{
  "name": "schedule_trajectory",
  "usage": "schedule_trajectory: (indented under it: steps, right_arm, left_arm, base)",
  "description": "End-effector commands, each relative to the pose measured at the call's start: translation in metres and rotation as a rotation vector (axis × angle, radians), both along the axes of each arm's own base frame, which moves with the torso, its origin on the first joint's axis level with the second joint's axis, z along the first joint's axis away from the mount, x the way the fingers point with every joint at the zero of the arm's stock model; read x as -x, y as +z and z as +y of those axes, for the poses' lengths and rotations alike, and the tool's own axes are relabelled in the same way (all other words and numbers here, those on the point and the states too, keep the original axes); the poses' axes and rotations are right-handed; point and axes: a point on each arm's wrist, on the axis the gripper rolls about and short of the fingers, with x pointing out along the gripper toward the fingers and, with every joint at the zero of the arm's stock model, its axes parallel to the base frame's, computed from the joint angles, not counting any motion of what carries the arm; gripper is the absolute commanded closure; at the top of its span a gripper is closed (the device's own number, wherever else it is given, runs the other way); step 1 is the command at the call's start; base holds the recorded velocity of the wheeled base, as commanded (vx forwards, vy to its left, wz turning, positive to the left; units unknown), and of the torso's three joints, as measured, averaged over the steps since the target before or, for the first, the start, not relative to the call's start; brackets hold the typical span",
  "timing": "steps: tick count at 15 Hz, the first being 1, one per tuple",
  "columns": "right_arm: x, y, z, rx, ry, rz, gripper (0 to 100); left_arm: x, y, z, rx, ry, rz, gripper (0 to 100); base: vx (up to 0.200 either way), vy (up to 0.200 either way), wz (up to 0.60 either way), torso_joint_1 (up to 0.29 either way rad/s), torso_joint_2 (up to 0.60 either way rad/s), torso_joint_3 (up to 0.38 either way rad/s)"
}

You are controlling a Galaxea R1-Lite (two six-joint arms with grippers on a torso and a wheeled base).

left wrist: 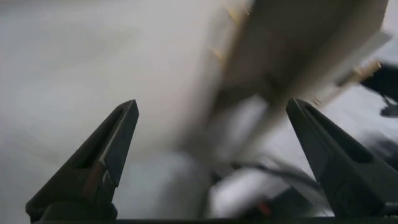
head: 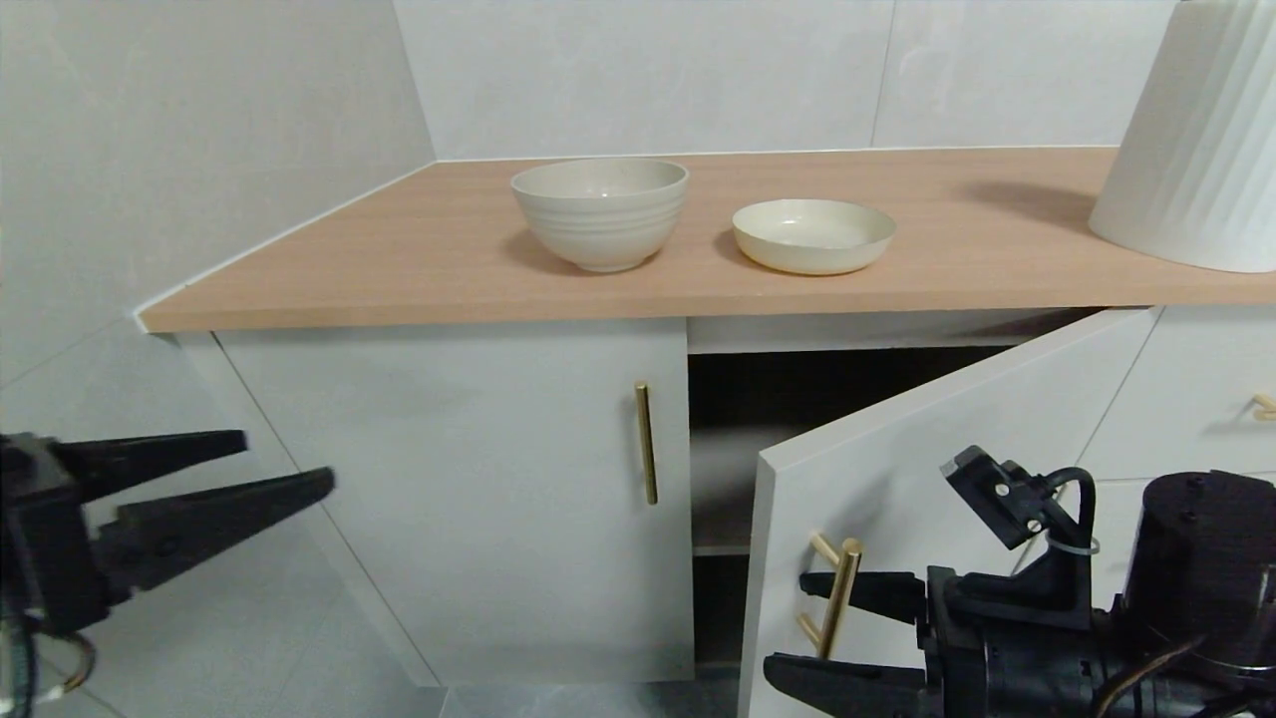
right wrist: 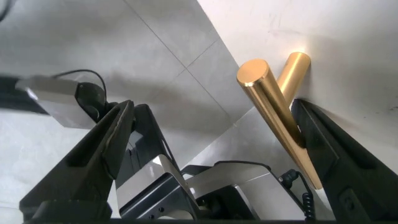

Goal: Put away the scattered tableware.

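A deep cream bowl (head: 601,211) with ribbed sides and a shallow cream dish (head: 813,234) stand side by side on the wooden countertop (head: 399,269). My left gripper (head: 287,461) hangs open and empty at the lower left, well below the counter and in front of the wall; its fingers (left wrist: 106,155) are spread wide. My right gripper (head: 832,638) is open at the lower right, with one finger on each side of the gold handle (head: 837,596) of the open cabinet door (head: 947,439). In the right wrist view, the handle (right wrist: 273,106) lies close to one finger (right wrist: 329,162).
The open door shows a dark cabinet interior with a shelf (head: 723,479). The left door (head: 469,479) is closed, with a vertical gold handle (head: 646,444). A tall white ribbed object (head: 1196,140) stands on the counter's right end. Tiled walls close off the left and back.
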Motion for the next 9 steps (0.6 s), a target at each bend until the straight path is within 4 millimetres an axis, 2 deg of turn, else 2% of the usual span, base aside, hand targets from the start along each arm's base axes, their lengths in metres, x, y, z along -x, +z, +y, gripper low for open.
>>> schedule_trajectory:
  steps: [1, 4, 5, 8, 9]
  right_arm:
    - [0.001, -0.003, 0.002, 0.012, 0.006, 0.012, 0]
    - [0.002, -0.005, 0.0, 0.019, 0.006, 0.019, 0]
    - [0.002, -0.006, 0.001, 0.02, 0.006, 0.02, 0]
    - [0.002, -0.006, 0.001, 0.02, 0.006, 0.02, 0]
    - [0.001, -0.006, 0.0, 0.02, 0.004, 0.022, 0]
  left_arm:
    - [-0.057, -0.043, -0.048, -0.019, -0.178, 0.261, 0]
    - [-0.06, -0.067, -0.082, -0.024, -0.301, 0.286, 0]
    - [-0.061, -0.072, -0.087, -0.032, -0.32, 0.285, 100]
    - [-0.069, -0.081, -0.097, -0.051, -0.32, 0.284, 100]
    - [-0.073, -0.086, -0.106, -0.028, -0.344, 0.237, 100]
  base:
    - [0.0, 0.0, 0.0, 0.0, 0.0, 0.0]
    - [0.0, 0.0, 0.0, 0.0, 0.0, 0.0]
    - [0.0, 0.0, 0.0, 0.0, 0.0, 0.0]
    - [0.0, 0.0, 0.0, 0.0, 0.0, 0.0]
    - [0.0, 0.0, 0.0, 0.0, 0.0, 0.0]
